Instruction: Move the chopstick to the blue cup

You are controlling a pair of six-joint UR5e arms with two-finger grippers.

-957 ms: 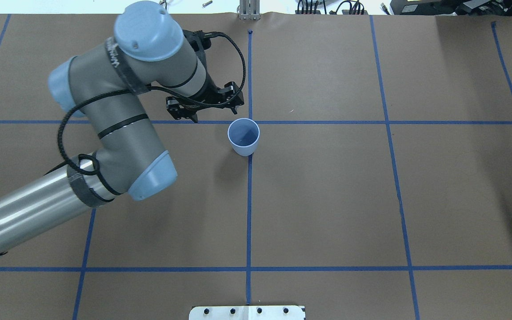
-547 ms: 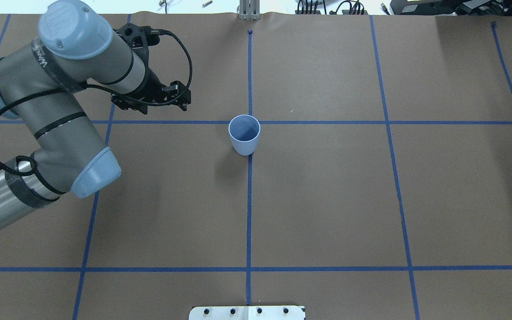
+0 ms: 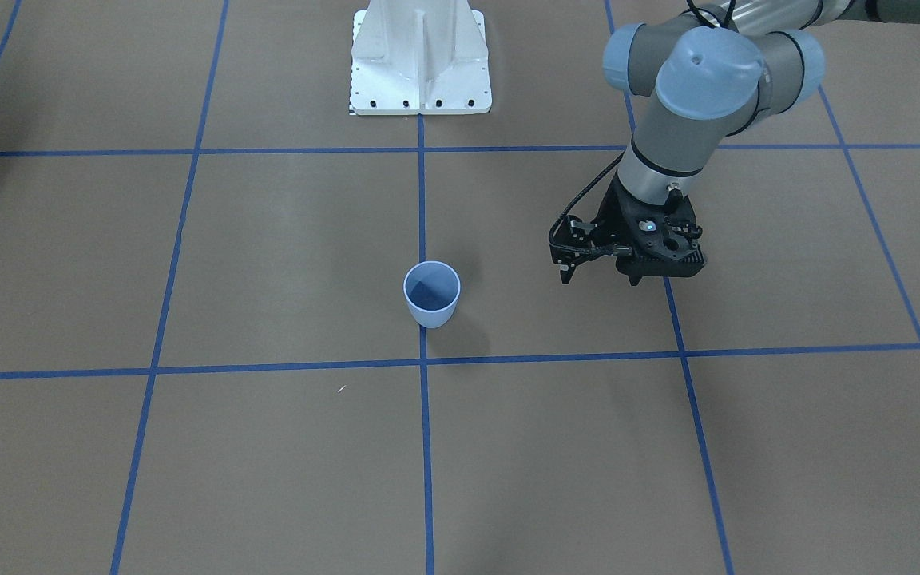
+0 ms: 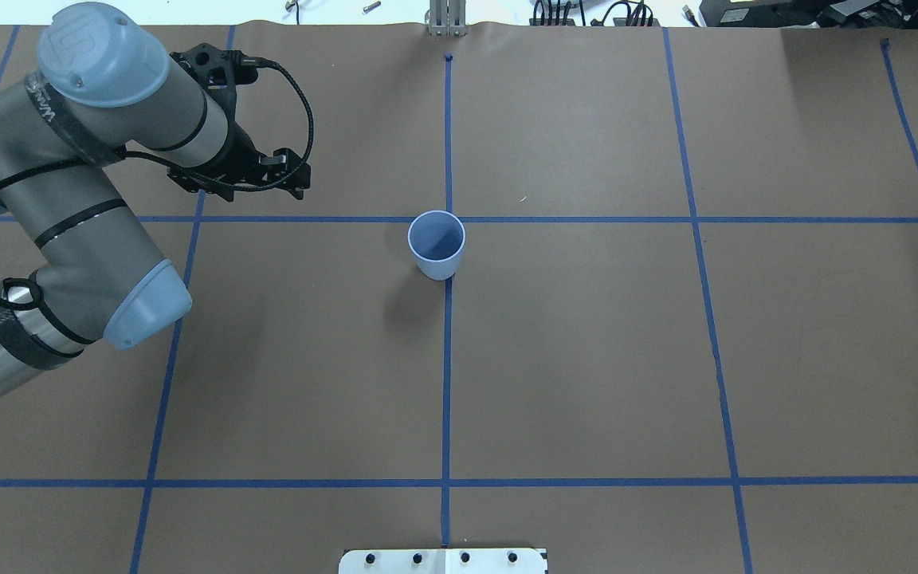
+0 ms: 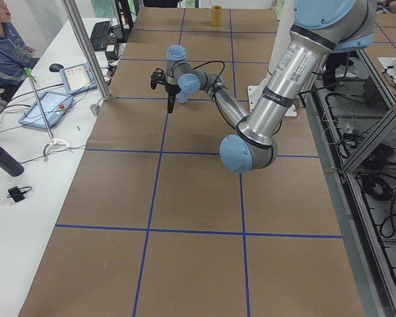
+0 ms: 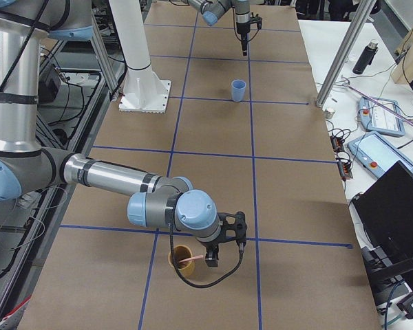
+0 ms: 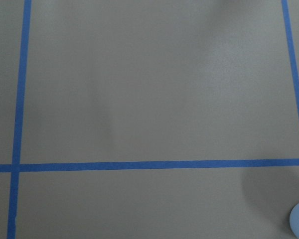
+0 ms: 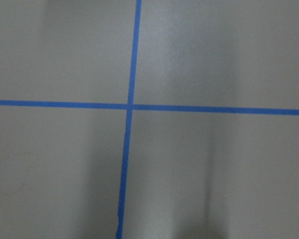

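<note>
Meanwhile the chopstick [image 6: 188, 260] is leaning inside a tan cup [image 6: 173, 261] beside the right claw [image 6: 210, 260], whose grip I cannot tell; the left claw [image 4: 264, 194] is hovering wide and empty, well apart from the blue cup [image 4: 436, 245].

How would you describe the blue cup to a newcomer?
Start with the brown paper-covered table gridded in blue tape. Straight out from the white robot base, beside a tape crossing, stands the blue cup, upright. It alone is light blue; the other cup, at the table's end, is orange.
</note>
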